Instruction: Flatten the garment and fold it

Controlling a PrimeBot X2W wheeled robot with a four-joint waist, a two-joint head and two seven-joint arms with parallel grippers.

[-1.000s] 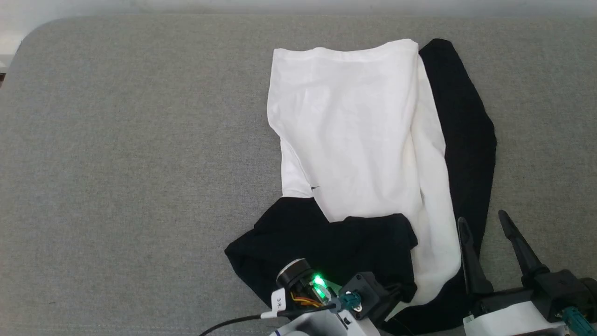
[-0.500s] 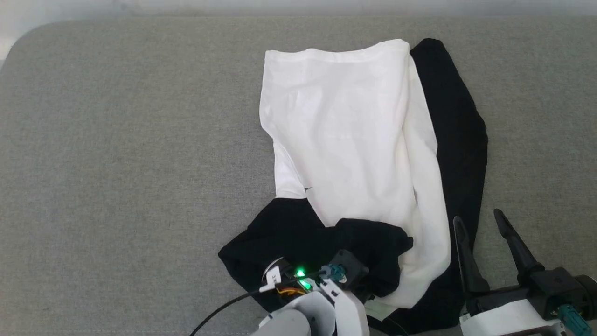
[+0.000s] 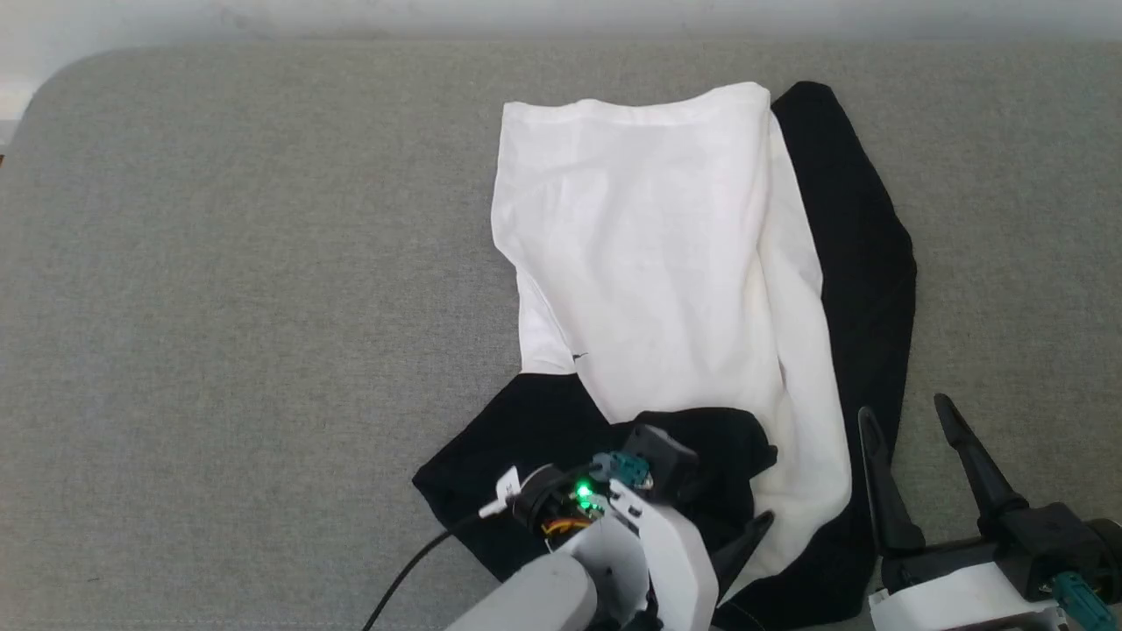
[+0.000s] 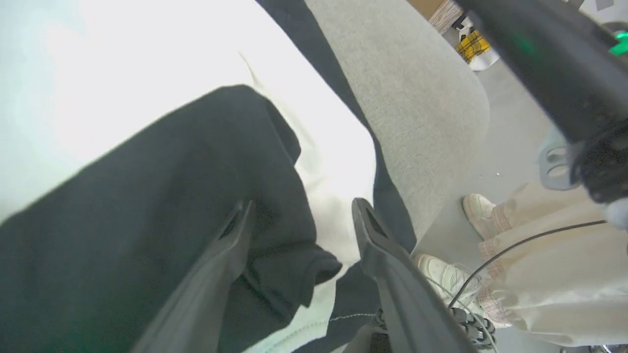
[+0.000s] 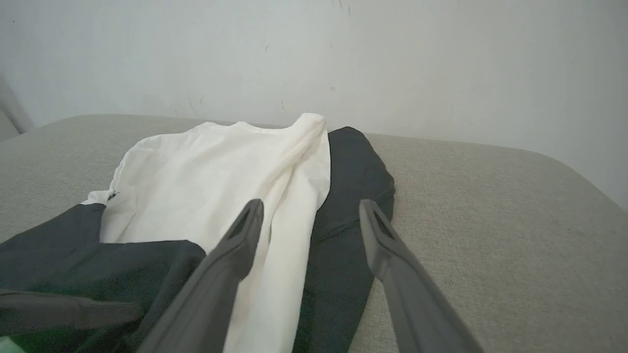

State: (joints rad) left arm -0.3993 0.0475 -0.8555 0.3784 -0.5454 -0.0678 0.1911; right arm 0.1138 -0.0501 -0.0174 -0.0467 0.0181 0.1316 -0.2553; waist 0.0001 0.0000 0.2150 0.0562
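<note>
The garment point(image 3: 657, 245) is lying on a grey padded surface point(image 3: 219, 307), right of the middle in the head view and reaching from the far part down to the near edge. Its white body point(image 3: 649, 193) is spreading out as a tall, mostly flat panel with faint creases and a straight far edge, and a narrow white fold is running down its right side. One black sleeve point(image 3: 868, 263) is stretching along that right side from the far end towards the near edge, curving slightly outward. A second black sleeve point(image 3: 543, 429) is bunching across the near end, lapping over the white cloth in soft folds. The left gripper point(image 4: 301, 206) is hanging over this bunched sleeve with its fingers standing wide apart; the sleeve's rolled end is lying loose between them, not pinched. The right gripper point(image 3: 907, 412) is hovering at the lower right of the head view, just beside the long sleeve, its fingers likewise spread wide and gripping nothing. In the left wrist view a person's pale shoes point(image 4: 478, 208) are showing on the floor beyond the surface's edge.
</note>
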